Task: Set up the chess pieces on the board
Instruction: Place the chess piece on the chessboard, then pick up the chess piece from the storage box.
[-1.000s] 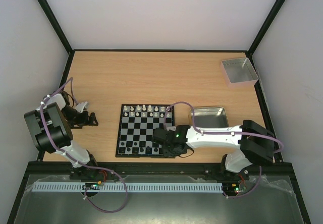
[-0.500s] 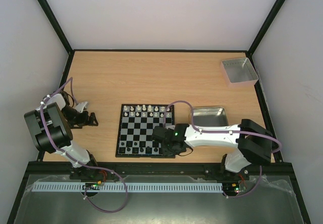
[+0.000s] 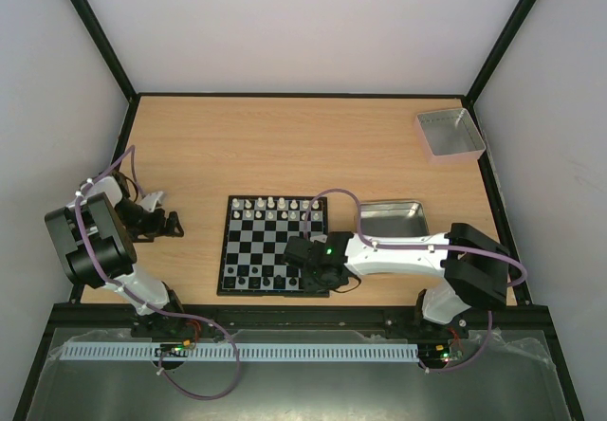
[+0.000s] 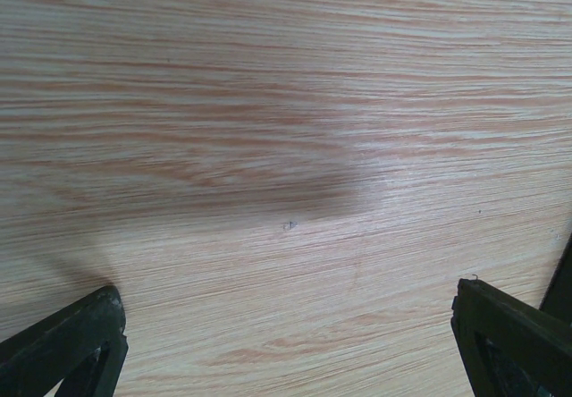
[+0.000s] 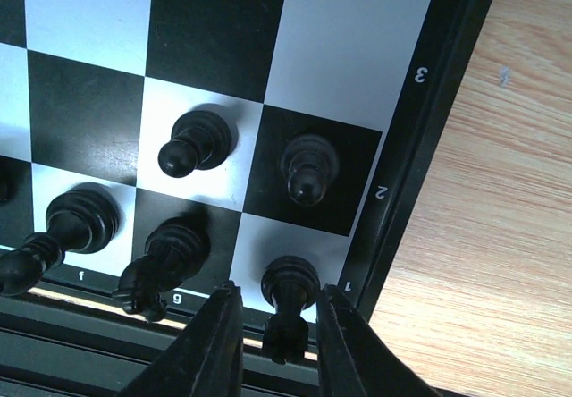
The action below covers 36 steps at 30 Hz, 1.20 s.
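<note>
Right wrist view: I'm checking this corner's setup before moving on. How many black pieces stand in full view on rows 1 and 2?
Row 2, pawns: 2 (g-file pawn, edge-file pawn)
Row 1, back-rank pieces: 3 (f-file piece, g-file piece, corner piece)
Total: 5, all black

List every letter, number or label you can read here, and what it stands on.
"3": board side border, right wrist view.
"2": same border.
"1": same border, at the corner.
"f": near border.
"g": near border.
Top view: board markings too small to read.
Left wrist view: none.
</note>
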Available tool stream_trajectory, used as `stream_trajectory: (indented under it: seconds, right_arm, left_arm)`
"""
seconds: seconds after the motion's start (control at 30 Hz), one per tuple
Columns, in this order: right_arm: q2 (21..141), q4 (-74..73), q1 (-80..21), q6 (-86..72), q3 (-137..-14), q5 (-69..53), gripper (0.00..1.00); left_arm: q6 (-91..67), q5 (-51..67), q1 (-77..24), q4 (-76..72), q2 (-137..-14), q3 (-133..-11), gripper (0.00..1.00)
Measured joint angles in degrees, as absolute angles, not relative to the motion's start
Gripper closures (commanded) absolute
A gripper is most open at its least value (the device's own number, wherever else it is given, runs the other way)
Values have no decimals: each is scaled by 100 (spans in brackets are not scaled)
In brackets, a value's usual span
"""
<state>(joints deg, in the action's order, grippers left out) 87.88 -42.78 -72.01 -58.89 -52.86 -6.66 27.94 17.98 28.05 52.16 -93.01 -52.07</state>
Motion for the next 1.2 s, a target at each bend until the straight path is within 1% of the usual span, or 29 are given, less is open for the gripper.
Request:
stream_trajectory:
  seconds: [0.17, 0.27, 0.57, 0.63, 0.7, 0.9, 1.0, 1.2]
  right_arm:
    - [8785, -4303, -7199, -5865, -5293, -648, 74]
    - [8739, -4379, -7188, -5850, -5341, -613, 67]
    - [7822, -5256, -6908, -5846, -5861, -239, 67]
    - [7620, -5452, -6617, -5822, -6027, -91, 67]
    - [7387, -5566, -6106, -5765, -6086, 16, 67]
    - [6904, -5760, -4001, -5253, -6075, 58, 67]
    - [7083, -5826, -3420, -4915, -6058, 75, 67]
    - [7474, -5806, -2676, -4410, -5983, 80, 67]
  left_arm:
    - [2794, 1796, 2805, 5216, -9301, -5207, 1]
    - [2794, 1796, 2805, 5216, -9301, -5207, 1]
    - [2792, 1796, 2805, 5216, -9301, -5207, 1]
    - [2792, 1793, 2805, 5216, -9301, -5207, 1]
    - [2790, 1793, 2805, 5214, -9301, -5207, 1]
    - [2788, 1776, 2823, 5214, -9301, -5205, 1]
    - [2786, 1765, 2823, 5212, -9292, -5203, 1]
    - [2783, 1721, 2869, 5192, -9161, -5164, 1]
